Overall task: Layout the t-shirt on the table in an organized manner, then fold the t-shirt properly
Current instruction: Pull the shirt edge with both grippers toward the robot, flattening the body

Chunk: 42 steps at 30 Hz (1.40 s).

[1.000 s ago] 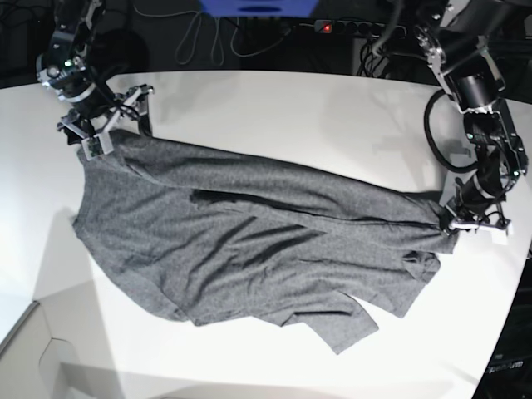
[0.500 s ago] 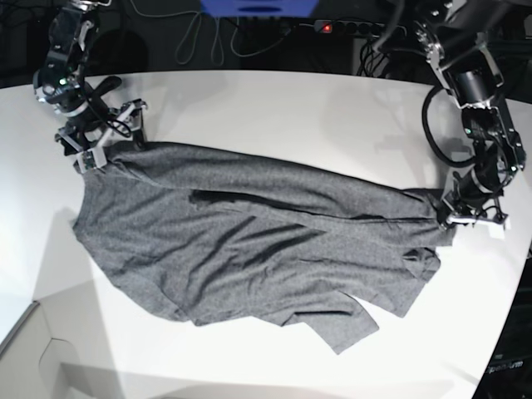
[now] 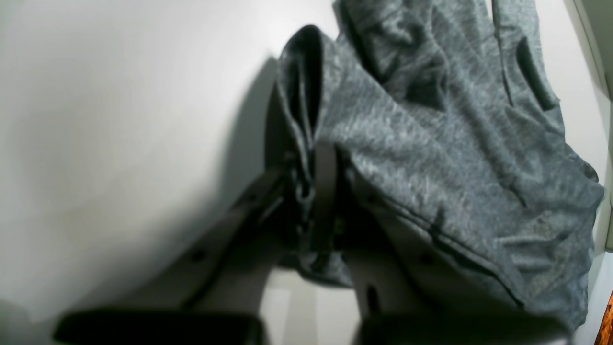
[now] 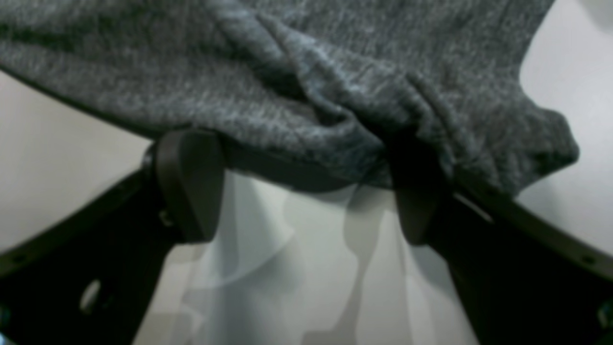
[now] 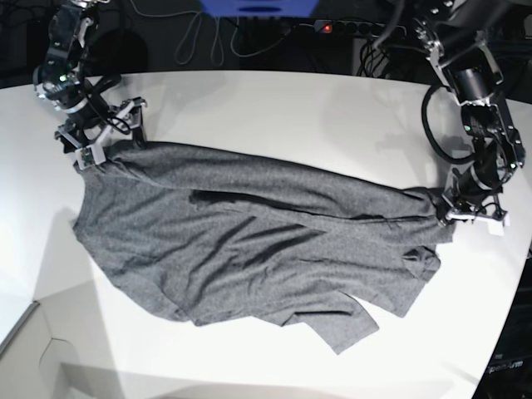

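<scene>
Laying-out is underway: t-shirt [image 5: 249,241] is pinched by left gripper [image 5: 455,212]; right gripper [image 5: 106,140], spread wide, must be closed before pulling.

Dark backdrop; cables [image 5: 204,37], possibly power strip [image 5: 349,28].

t-shirt [image 5: 249,241]: soft heathered grey knit cloth, matt, wrinkled
table [image 5: 274,108]: smooth white top, matt
fingers [image 4: 189,184]: dark, smooth plastic look
</scene>
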{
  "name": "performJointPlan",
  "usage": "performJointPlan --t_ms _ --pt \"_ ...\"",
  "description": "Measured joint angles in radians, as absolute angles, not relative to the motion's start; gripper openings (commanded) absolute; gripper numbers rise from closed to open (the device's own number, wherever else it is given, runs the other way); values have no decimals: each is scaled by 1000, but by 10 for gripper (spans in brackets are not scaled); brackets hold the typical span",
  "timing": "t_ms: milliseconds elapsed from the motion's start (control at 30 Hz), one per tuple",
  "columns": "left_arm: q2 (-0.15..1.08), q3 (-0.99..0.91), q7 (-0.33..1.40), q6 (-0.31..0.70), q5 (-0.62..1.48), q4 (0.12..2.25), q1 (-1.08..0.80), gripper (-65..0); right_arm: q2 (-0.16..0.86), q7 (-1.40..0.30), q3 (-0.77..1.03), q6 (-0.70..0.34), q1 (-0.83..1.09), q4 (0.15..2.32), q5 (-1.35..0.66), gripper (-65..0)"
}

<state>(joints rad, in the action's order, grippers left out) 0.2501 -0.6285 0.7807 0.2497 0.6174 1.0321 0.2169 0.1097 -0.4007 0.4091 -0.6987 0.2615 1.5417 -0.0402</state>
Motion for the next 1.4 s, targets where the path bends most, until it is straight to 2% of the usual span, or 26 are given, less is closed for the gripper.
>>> performJointPlan --t_ms 167,300,433,500,667,900,1167,1400 --pt "252 -628 780 250 617 1032 217 -649 110 -394 404 -698 270 1542 -40 -197" --pt "251 -628 781 250 617 1032 217 -649 110 -396 404 -698 269 1542 -38 -374" --pt "251 -628 781 250 617 1032 217 -649 110 -394 408 -699 266 1533 -44 -581" --pt "250 -628 781 250 617 1032 217 -649 110 -377 410 -698 266 1516 -52 -648" --pt "249 -628 781 250 621 1045 194 -649 111 -356 425 -699 294 1514 -62 -639" --pt "248 -628 790 250 628 1209 68 -649 113 -366 428 -699 371 1578 -59 -639" --pt "281 -626 784 251 851 1293 -127 -649 114 -381 427 -699 467 1654 -49 -640" --pt "295 -688 793 255 942 1299 -205 -649 139 -369 432 -699 517 1663 -59 -640"
